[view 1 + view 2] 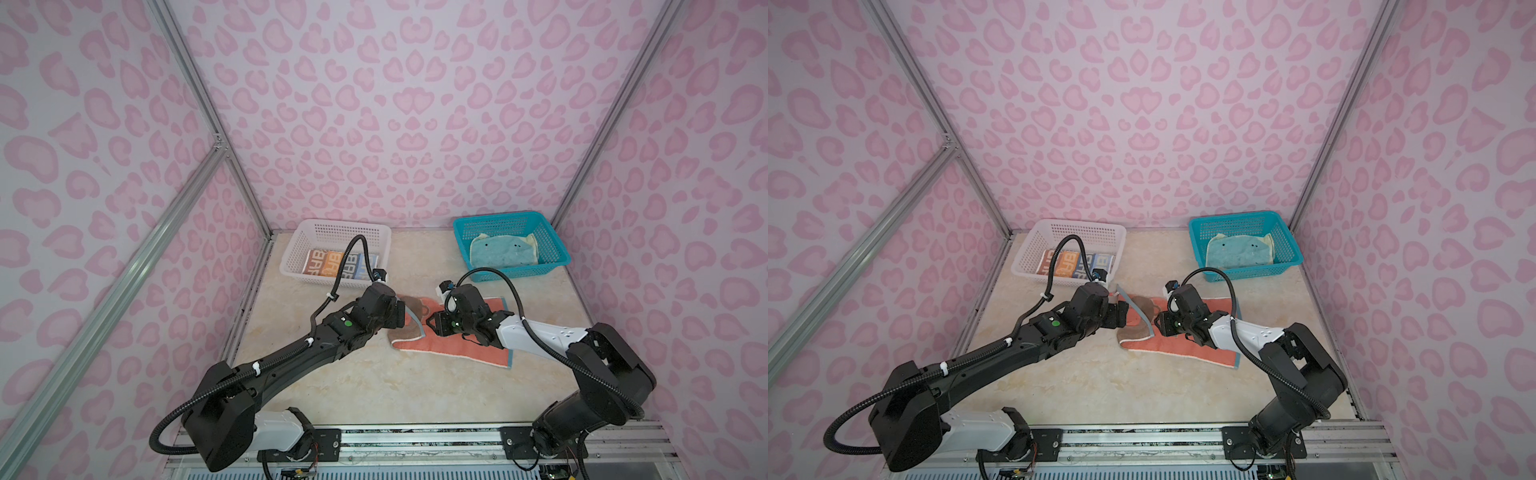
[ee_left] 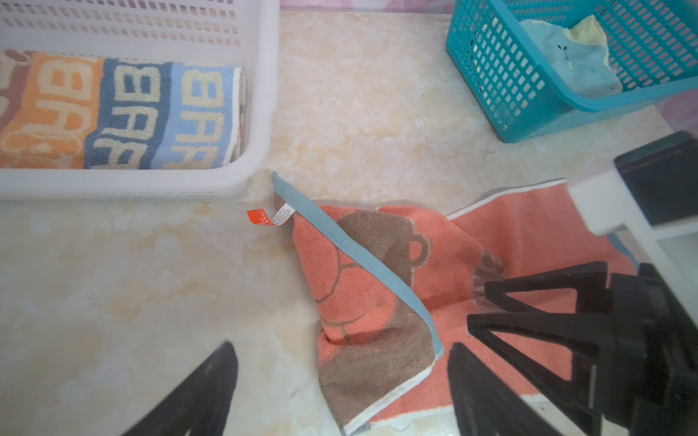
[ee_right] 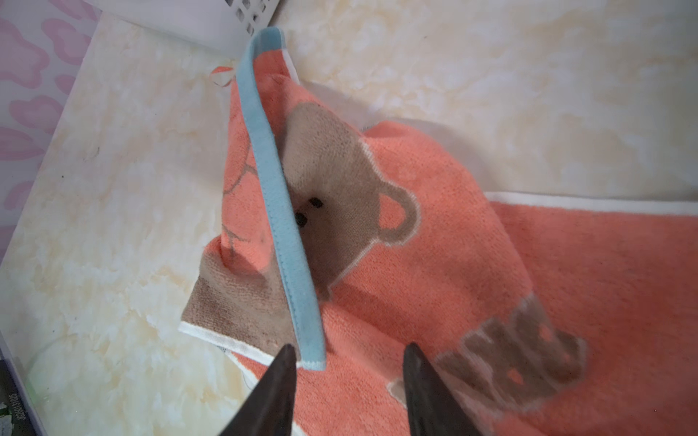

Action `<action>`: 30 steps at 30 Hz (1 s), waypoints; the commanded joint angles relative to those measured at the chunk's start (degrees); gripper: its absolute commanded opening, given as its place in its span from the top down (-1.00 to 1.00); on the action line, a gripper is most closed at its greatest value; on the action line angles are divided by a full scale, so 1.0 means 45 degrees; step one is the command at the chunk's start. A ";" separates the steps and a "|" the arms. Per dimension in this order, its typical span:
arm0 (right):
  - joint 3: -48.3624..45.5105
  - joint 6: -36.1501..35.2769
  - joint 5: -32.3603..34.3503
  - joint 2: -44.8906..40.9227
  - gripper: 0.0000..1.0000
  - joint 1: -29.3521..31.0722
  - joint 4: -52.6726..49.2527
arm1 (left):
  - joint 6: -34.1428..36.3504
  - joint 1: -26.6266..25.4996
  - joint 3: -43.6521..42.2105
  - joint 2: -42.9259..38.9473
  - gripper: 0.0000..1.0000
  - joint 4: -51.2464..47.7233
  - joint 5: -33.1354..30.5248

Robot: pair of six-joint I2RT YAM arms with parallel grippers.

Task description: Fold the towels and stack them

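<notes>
An orange towel with a brown bear and a blue edge band lies on the table's middle. Its left end is folded over, so the blue band runs slantwise across it. My left gripper stands wide open over that folded corner, holding nothing. From the right, my right gripper hovers just above the towel, open, with the band's end beside one finger but not pinched. A folded lettered towel lies in the white basket. A teal towel lies in the teal basket.
The white basket stands at the back left, close behind the left wrist. At the back right stands the teal basket. Pink patterned walls close in the table on three sides. The two grippers face each other a short way apart.
</notes>
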 commanded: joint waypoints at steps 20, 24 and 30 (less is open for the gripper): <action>0.0065 0.0743 -0.0943 0.1863 0.10 0.0662 0.1505 | 0.0104 0.1651 -0.1263 -0.1276 -0.78 0.0449 -0.0140; 0.0115 0.1012 -0.1388 0.2489 0.17 0.0682 0.2356 | 0.0106 0.1670 -0.1323 -0.1219 -0.78 0.0450 -0.0100; 0.0151 0.1456 -0.1893 0.3028 0.31 0.0721 0.3534 | 0.0104 0.1706 -0.1390 -0.1122 -0.78 0.0507 -0.0027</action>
